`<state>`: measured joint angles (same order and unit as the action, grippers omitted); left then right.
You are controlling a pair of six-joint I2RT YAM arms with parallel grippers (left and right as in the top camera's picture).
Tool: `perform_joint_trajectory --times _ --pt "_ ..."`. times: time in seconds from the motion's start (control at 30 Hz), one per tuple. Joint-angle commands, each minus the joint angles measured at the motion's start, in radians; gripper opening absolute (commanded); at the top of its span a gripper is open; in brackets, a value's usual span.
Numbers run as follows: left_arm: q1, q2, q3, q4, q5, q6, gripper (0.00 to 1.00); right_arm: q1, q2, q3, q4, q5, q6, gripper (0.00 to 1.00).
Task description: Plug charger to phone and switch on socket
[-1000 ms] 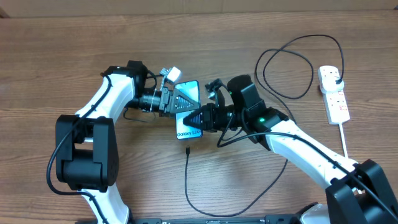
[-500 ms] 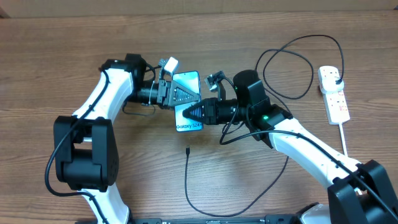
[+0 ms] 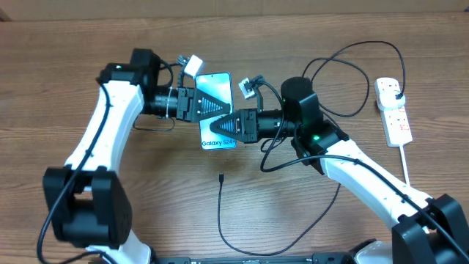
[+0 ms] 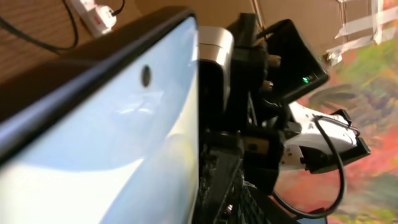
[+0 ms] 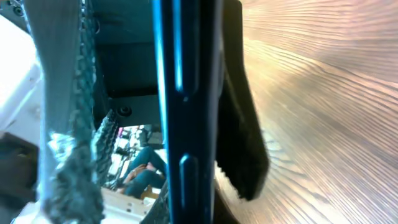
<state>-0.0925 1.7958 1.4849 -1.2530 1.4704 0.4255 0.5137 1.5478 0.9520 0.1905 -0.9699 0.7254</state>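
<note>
The phone (image 3: 217, 84) is held between the two hands near the middle of the table (image 3: 66, 44), screen up and lit pale blue, with the dark "Galaxy S24" lettering on the short edge nearest the robot. The left hand (image 3: 210, 108) reaches in from the left and is closing on the phone, one dark triangular finger lying flat across the glass; its other finger is hidden under the phone. The right hand (image 3: 229, 128) comes in from the right, lower down the screen, and is closed on it. In the right wrist view the phone's thin side edge with its buttons stands between a rough-textured finger (image 5: 68, 143) on one side and a smooth dark one on the other, only the smooth one close against it. From the left wrist the screen fills the left of the view, with the small front camera hole showing. The phone is lifted well clear of the table. The charger (image 3: 220, 209) lies on the table, not touching the phone: its small tip lies just below the lettered edge, and the thin black cable runs toward the robot, curves right, passes behind the right arm and loops widely at the upper right. Its white plug sits in the white power strip (image 3: 398, 121) at the far right, well apart from the phone.
</note>
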Motion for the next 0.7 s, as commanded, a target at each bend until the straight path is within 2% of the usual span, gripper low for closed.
perform_joint_trajectory --times 0.0,0.13,0.3,0.43,0.5,0.6,0.67 --pt "-0.026 -0.107 0.058 -0.003 0.111 -0.008 0.38 0.007 0.018 0.004 0.021 -0.047 0.064 0.06" --pt "-0.026 -0.143 0.058 -0.003 0.111 -0.015 0.22 0.007 0.018 0.004 0.098 -0.114 0.099 0.09" --pt "-0.026 -0.157 0.058 -0.003 0.111 -0.044 0.18 0.007 0.018 0.004 0.116 -0.116 0.116 0.10" --pt "-0.026 -0.156 0.058 -0.004 0.111 -0.050 0.09 0.006 0.018 0.004 0.125 -0.116 0.116 0.14" --pt "-0.026 -0.156 0.058 -0.003 0.111 -0.050 0.04 0.006 0.018 0.004 0.140 -0.116 0.116 0.18" --pt "-0.026 -0.156 0.058 -0.003 0.111 -0.048 0.04 0.003 0.018 0.004 0.158 -0.116 0.114 0.25" --pt "-0.026 -0.156 0.058 -0.003 0.097 -0.048 0.04 -0.006 0.018 0.004 0.158 -0.115 0.112 0.37"
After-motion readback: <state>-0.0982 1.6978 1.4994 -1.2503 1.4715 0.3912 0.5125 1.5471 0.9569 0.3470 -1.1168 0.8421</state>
